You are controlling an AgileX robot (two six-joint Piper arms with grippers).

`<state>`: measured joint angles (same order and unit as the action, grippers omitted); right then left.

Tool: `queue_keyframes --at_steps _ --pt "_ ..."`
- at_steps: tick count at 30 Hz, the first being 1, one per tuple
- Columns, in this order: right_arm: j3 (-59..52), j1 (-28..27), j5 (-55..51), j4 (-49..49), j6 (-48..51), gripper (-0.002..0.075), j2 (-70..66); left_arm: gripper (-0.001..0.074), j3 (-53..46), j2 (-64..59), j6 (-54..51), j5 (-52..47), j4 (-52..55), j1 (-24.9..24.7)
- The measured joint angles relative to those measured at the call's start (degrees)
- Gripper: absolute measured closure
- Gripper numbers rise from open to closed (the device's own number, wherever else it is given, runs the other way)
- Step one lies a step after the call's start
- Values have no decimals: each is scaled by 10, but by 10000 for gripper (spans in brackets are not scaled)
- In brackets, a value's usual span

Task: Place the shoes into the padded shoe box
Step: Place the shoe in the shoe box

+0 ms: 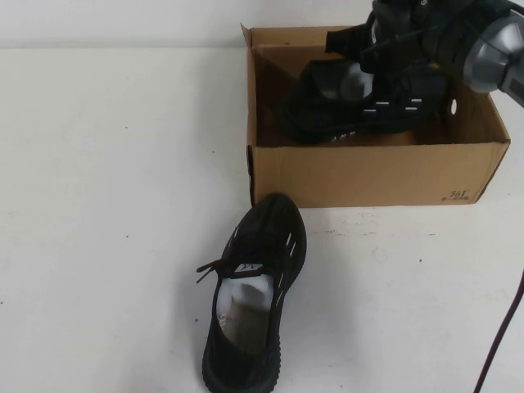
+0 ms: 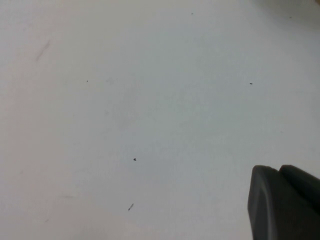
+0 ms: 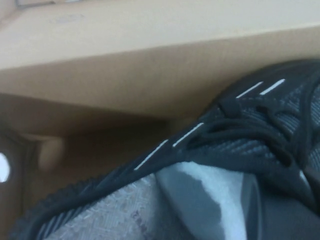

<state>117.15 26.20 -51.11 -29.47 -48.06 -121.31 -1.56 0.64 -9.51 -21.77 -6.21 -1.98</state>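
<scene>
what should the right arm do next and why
Probably lower the right gripper a little further: its shoe is inside the cardboard box but sits tilted. The second shoe waits on the table; the left gripper hangs over bare tabletop.

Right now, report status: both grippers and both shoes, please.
Right gripper over the box, at first shoe inside. Left gripper over bare table. Second shoe outside, before the box.
</scene>
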Motion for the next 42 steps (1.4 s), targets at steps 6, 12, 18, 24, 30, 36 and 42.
queue_keyframes --at_steps 6,12,18,24,30,36,42 --pt "0 -7 20 9 -11 706 -15 739 0 0 0 0 0 0" --pt "0 -10 54 9 -26 706 -23 739 0 0 0 0 0 0" --pt "0 -15 72 4 -40 706 -25 739 0 0 0 0 0 0" --pt "0 -18 74 2 -29 707 -47 739 0 0 0 0 0 0" --pt "0 -19 77 2 -22 707 -57 739 0 0 0 0 0 0" --pt "0 -21 85 2 -22 707 -62 739 0 0 0 0 0 0" --pt "0 -24 87 0 4 707 -64 739 0 0 0 0 0 0"
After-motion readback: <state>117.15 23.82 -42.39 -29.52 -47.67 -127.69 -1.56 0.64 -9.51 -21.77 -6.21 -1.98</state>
